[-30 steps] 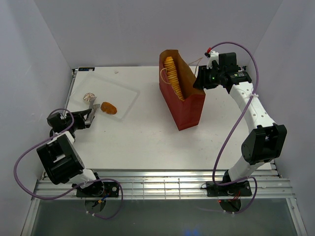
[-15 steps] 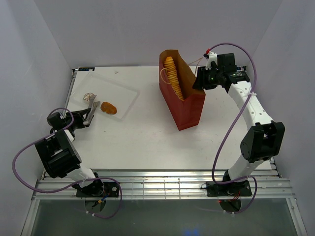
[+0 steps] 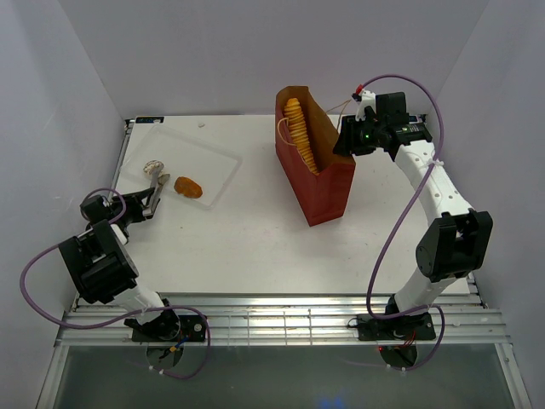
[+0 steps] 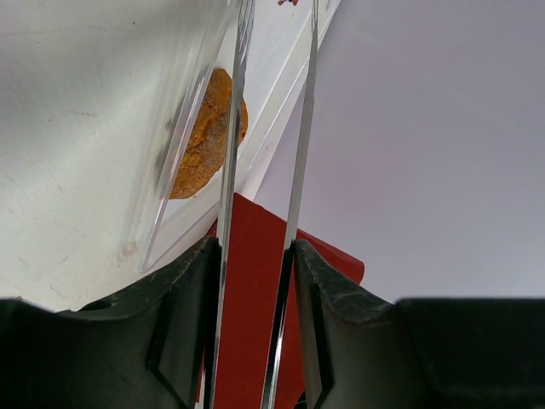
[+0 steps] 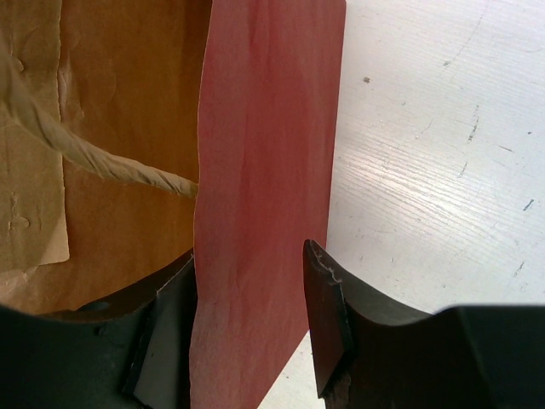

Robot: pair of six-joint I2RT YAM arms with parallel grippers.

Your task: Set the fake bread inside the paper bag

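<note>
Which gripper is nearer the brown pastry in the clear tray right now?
Left. The left gripper, holding the metal tongs, is just beside the clear tray, tong tips near the brown pastry. The right gripper is across the table, part open around the paper bag's wall.

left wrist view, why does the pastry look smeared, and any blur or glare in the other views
Left wrist: the pastry is seen partly through the clear tray wall, which smears and dims it; the tongs show bright streaks. Right wrist: the paper bag creases and table scratches read sharp. Top external: even light, soft shadows, glare on the metal rails.
</note>
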